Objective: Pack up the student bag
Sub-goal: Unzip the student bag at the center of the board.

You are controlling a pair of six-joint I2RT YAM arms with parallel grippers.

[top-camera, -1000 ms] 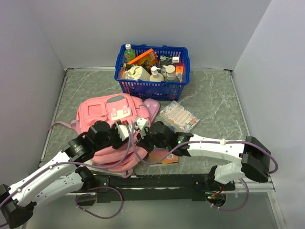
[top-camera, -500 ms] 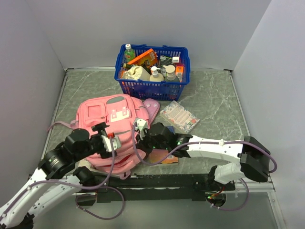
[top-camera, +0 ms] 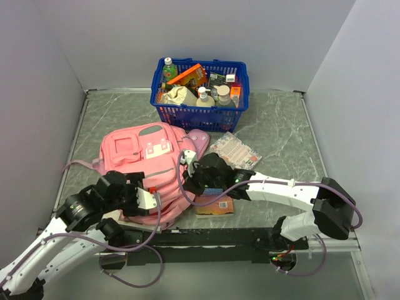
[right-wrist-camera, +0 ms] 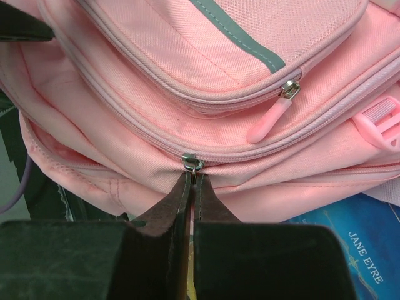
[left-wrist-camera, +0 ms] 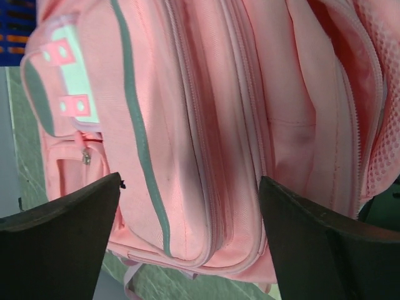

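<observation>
On a grey marbled table (top-camera: 281, 125) boxed in by pale walls, with a blue plastic basket (top-camera: 199, 116) of bottles and packets at the back. At left, near the front edge: left end effector (top-camera: 145, 199) spread wide and holding nothing, its fingers (left-wrist-camera: 62, 244) framing the near end of the student bag (top-camera: 147, 162) in the wrist view, with no contact to be made out. Centre: the pink backpack lying flat, front pockets up, grey zip trims showing, a small pink pouch (top-camera: 199, 139) peeking out at its far right corner. At its right edge: right end effector (right-wrist-camera: 190, 178) pinched tight on a metal zip pull (right-wrist-camera: 192, 162), on the long zip line running below the front pocket. Above it, a second, pink-tabbed pull (right-wrist-camera: 275, 115), untouched. Partly under the bag's right edge, a blue Jane Eyre paperback (right-wrist-camera: 369, 247). Farther right, a clear packet (top-camera: 234, 152) flat on the table.

Judged step: drawing that zip open so the bag can take its load. Best done by hauling along the track rather than away from it, low and parallel to the fabric, with a hard pinch on so small a tab. Worth lowering the free left end effector to pin the cloth behind the slider; otherwise likely to drag the whole soft bag instead of running the zip. Worth minding the paperback too, liable to shift with the bag.
</observation>
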